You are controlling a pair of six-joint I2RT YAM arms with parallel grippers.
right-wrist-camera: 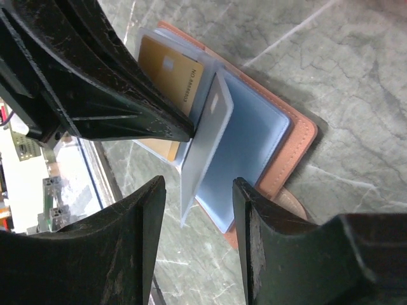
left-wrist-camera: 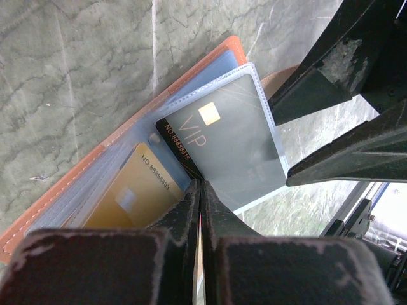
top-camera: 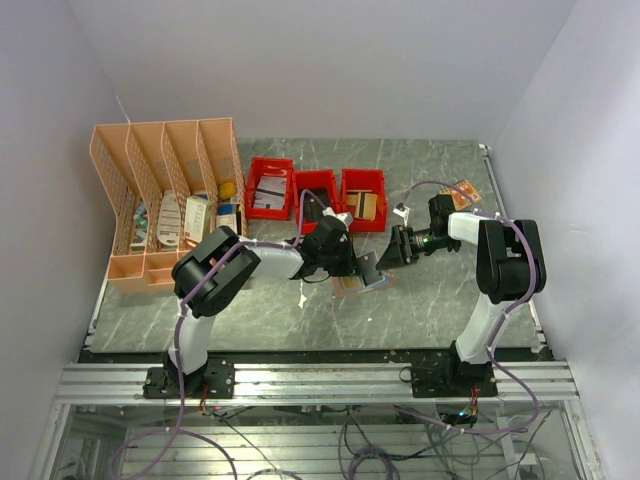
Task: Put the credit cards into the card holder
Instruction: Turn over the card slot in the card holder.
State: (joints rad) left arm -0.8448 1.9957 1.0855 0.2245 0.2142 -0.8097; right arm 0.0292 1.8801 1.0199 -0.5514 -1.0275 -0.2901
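VIP card (left-wrist-camera: 222, 143) lettering legible from left wrist; edge-on from right

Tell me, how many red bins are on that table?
3, in a row right of the peach desk organizer: left red bin, middle red bin, right red bin. None seems hidden.

3 red bins (top-camera: 316, 190) in a row beside a peach slotted organizer (top-camera: 150, 170) on a grey marbled table (top-camera: 260, 315)

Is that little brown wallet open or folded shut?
Open: the card holder lies spread, its clear sleeves and gold card showing.
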